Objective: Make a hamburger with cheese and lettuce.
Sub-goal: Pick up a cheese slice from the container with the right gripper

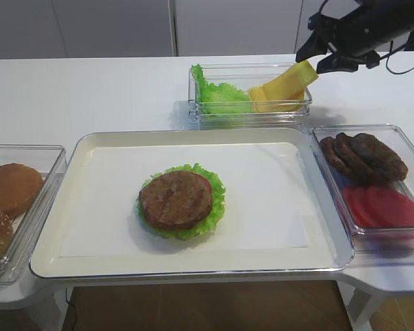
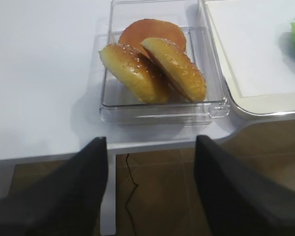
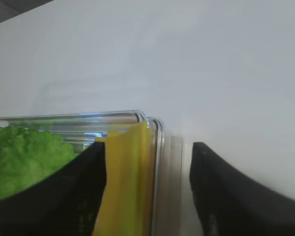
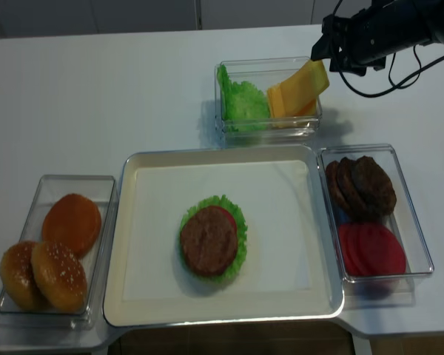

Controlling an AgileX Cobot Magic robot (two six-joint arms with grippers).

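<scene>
The hamburger [image 1: 176,200] is a brown patty on a frilly green lettuce [image 1: 218,203] leaf, lying mid-tray; it also shows in the other high view [image 4: 207,242]. My right gripper [image 1: 316,61] is open over the right end of the back container [image 1: 252,114]. A thin yellow cheese [image 3: 125,182] slice stands between its jaws against the left finger [image 3: 73,191], apart from the right finger. The slice's top end [image 1: 303,71] sticks up above the yellow pile [image 1: 272,96]. My left gripper [image 2: 151,142] is open and empty over the table's front edge, near the buns.
The white tray [image 1: 276,255] fills the middle. A clear box of buns [image 2: 160,64] sits at the left [image 1: 7,200]. Loose patties [image 1: 362,155] and red tomato slices [image 1: 383,207] fill the right box. Loose lettuce leaves [image 1: 217,96] share the back container.
</scene>
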